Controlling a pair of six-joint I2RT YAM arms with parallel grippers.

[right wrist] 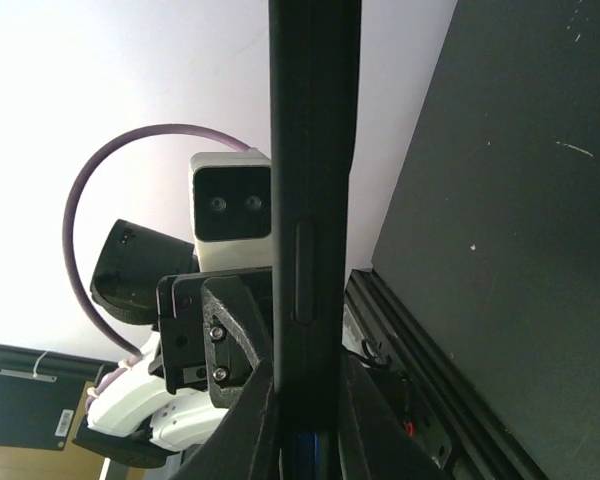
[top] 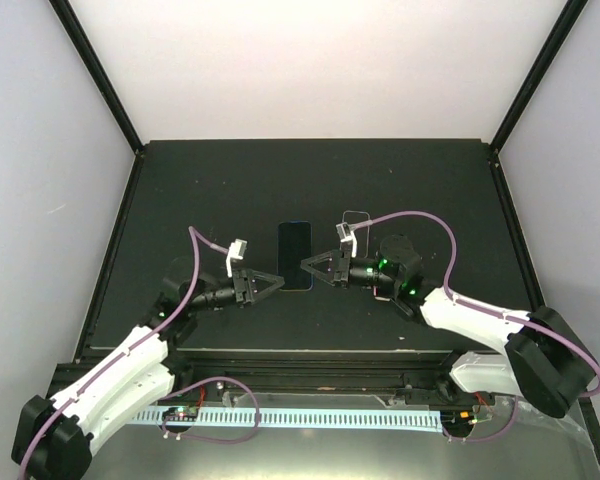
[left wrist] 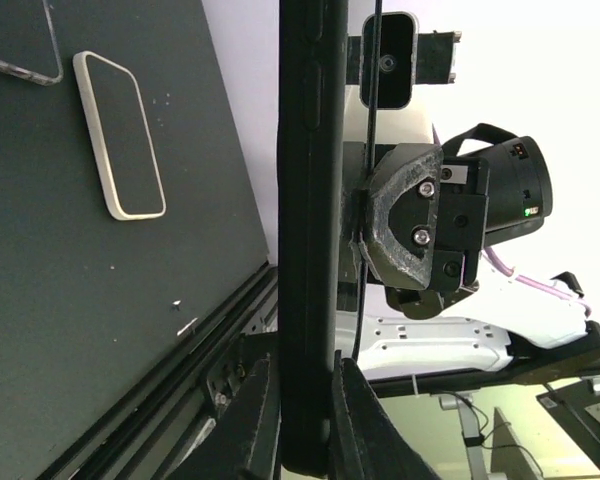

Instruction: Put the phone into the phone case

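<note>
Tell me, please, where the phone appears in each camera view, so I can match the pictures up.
Top external: the phone lies flat at centre, gripped between the left end effector and the right end effector.
Left wrist: an edge-on dark vertical bar at centre.
Right wrist: an edge-on dark vertical bar at centre.
Shared landmark: the black table, left in the left wrist view, right in the right wrist view.

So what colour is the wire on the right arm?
Purple. The wire shows best from the top camera.

No legible text, labels or numbers anywhere.
</note>
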